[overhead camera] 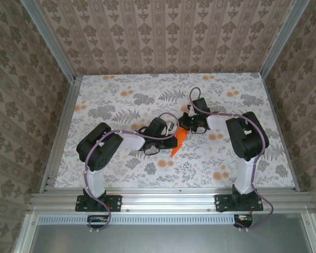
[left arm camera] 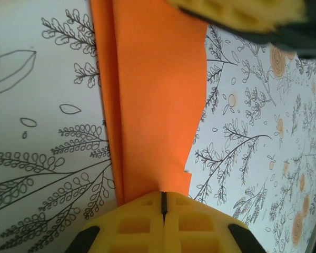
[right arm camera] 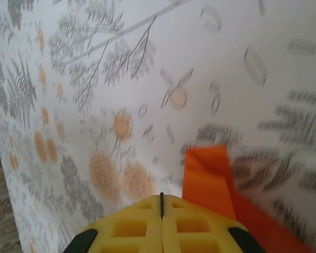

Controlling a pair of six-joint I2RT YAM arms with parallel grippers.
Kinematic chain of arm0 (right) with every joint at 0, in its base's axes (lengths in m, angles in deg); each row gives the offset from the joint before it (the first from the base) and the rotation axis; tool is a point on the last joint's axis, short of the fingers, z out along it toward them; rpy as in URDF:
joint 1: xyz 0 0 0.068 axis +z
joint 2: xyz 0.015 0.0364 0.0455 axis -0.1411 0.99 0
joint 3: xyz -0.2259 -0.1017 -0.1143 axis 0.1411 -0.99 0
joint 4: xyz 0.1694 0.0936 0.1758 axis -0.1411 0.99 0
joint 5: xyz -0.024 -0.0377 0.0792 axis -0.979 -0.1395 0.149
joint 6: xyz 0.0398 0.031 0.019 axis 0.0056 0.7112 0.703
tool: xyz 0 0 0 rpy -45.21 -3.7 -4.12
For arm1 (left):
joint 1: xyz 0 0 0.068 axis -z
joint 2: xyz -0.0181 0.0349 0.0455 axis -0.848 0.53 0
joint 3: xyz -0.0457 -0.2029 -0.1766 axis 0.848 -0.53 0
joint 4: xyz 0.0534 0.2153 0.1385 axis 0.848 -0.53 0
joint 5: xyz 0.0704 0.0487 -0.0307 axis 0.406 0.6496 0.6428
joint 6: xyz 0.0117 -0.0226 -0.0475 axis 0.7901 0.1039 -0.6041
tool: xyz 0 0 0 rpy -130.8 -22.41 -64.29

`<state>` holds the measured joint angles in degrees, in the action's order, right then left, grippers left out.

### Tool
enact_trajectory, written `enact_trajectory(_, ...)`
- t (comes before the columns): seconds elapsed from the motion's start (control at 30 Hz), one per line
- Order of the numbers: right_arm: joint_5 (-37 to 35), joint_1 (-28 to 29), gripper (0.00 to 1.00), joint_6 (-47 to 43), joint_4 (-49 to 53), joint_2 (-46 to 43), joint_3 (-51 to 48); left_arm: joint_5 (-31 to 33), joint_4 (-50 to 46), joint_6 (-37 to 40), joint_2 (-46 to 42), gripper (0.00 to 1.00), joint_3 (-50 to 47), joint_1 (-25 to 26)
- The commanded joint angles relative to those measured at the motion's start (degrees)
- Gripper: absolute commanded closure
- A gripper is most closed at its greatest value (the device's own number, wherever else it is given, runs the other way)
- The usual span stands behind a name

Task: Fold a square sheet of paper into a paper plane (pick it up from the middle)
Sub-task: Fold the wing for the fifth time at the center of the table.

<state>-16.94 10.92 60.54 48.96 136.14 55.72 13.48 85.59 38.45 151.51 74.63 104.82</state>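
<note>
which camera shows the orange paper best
Left wrist: the orange paper runs large and sharp through the middle, with its fold line and edges plain. The top camera shows a small distant wedge of it; the right wrist shows a blurred corner.

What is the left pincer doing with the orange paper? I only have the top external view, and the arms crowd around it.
Observer: In the left wrist view the left pincer is shut, and the orange paper runs right up to its tips. I cannot tell whether it is pinched or pressed down.
Operator: Is the sheet flat?
Observer: No. A fold line runs along its length near one edge.
Operator: And the other arm?
Observer: In the right wrist view the right pincer is shut too, with the paper's squared end poking out beside its tips.
</note>
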Motion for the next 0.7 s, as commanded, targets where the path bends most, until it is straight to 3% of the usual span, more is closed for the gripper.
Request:
enact_trajectory(0.0,2.90,1.70,0.93,0.20,2.18,-3.66,-3.31,0.65,-9.04,1.54,2.16,1.00,-2.11,0.37)
enact_trajectory(0.33,1.80,2.71,0.93,-0.39,3.96,-0.46,-4.32,0.74,-9.01,1.42,2.08,1.00,-2.26,0.30)
enact_trajectory(0.67,-6.84,0.54,0.94,-4.13,6.30,4.01,3.99,-0.44,-14.62,4.87,2.09,1.00,-2.21,1.26)
